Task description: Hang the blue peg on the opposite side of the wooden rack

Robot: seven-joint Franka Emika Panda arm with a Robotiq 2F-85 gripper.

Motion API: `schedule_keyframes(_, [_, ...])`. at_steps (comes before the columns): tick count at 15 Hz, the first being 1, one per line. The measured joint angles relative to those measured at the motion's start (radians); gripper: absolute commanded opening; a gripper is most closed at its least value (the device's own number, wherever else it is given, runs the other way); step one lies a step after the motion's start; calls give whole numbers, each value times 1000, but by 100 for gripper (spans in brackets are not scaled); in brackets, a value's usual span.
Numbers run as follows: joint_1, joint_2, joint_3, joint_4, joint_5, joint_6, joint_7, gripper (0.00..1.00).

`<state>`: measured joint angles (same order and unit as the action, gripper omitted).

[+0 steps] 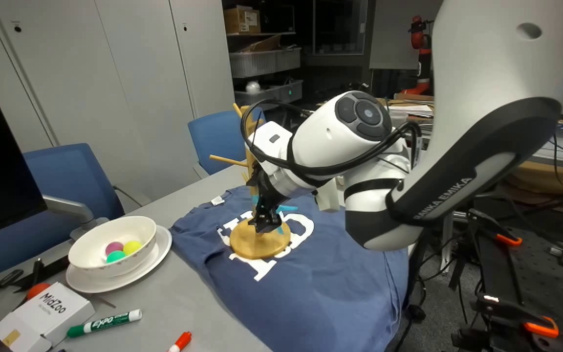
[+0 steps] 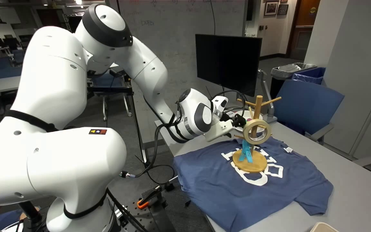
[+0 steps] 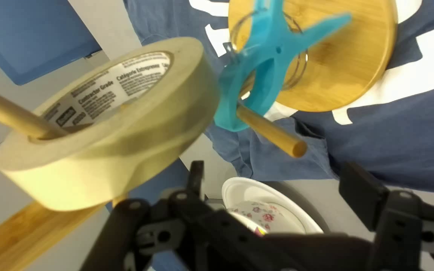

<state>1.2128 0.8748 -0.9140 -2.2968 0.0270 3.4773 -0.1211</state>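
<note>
White arm (image 1: 501, 58) nearest the camera: fills upper right of an exterior view, reaches in to centre frame. Grey table (image 1: 188, 303), lower left to centre. Blue shirt (image 1: 311, 293) spread on table, lower centre, white lettering (image 3: 405, 81) up. Rack (image 2: 257, 111) upright on shirt, base (image 2: 259, 166) over the lettering; right of centre in an exterior view. Plate (image 1: 164, 242) at left in an exterior view, bowl (image 1: 91, 244) sitting on it. Gripper (image 3: 273, 180) along bottom of wrist view, jaws wide apart. White box (image 1: 61, 318), lower left corner of an exterior view. Tape (image 3: 175, 124) in left half of wrist view, ringed round one rod (image 3: 13, 114) of the rack. Peg (image 3: 273, 41) upper centre of wrist view: on the rack, another rod (image 3: 271, 130) poking through it, above the base, clear of the gripper. Green marker (image 1: 105, 322) just beside box, lower left. Coloured balls (image 1: 132, 247) in bowl, left.
</note>
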Motion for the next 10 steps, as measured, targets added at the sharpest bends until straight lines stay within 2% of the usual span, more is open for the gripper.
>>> schedule_keyframes(10, [-7, -24, 19, -14, 2, 0, -2, 100])
